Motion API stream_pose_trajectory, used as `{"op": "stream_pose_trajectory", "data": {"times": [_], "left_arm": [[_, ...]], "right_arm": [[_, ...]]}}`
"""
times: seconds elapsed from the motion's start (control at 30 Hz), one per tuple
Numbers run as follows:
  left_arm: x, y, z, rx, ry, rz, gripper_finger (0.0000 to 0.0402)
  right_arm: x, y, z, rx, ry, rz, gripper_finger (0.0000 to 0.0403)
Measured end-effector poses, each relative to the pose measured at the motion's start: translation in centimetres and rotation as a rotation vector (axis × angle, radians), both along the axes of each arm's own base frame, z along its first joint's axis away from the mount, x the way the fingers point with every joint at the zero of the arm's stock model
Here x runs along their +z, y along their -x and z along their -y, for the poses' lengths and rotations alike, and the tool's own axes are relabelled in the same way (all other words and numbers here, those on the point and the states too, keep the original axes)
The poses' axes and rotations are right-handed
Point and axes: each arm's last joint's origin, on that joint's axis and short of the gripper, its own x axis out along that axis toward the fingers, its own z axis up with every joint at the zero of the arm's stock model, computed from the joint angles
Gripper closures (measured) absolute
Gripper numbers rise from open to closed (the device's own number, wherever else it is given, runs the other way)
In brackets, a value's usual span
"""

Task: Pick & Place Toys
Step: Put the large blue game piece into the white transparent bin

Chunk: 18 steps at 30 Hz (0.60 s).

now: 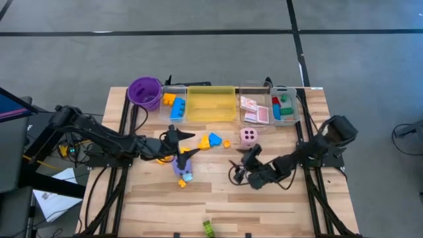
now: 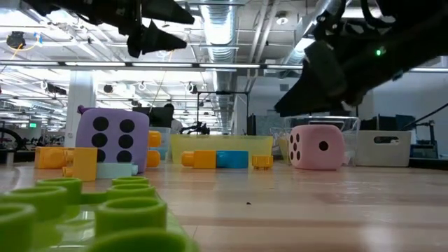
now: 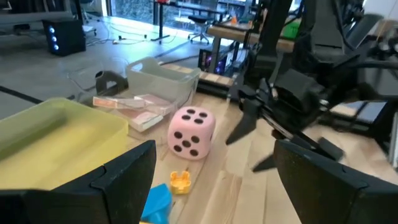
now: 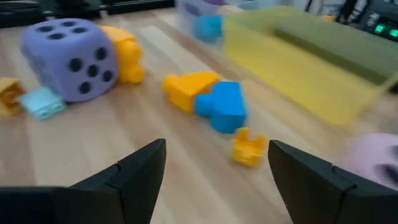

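purple die (image 4: 68,56) black-dotted; pink die (image 3: 191,132) black-dotted, upright.

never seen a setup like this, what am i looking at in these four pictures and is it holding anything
Two robot arms work at a wooden table. One picture looks straight down, one sits at table height, and two ride on the arms' wrists. The left end effector hangs open above the purple die; the right end effector is open just below the pink die. Neither holds anything. Loose blocks lie between them, such as the blue block. At the far edge stand a purple cup and a yellow tray.
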Motion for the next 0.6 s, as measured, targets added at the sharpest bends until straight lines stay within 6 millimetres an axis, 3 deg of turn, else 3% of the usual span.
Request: {"op": "stream_pose_trajectory", "data": {"times": [0.13, 0.6], "left_arm": [[-0.6, -0.4, 0.0, 0.005, -0.008, -0.027, 0.0085], [-0.8, -0.6, -0.9, 0.042, -0.006, -0.029, 0.0085]], "right_arm": [[-1.8, -1.2, -0.1, 0.005, 0.014, 0.025, 0.0126], [-6.8, -4.4, 3.7, -0.092, -0.101, 0.000, 0.0126]]}}
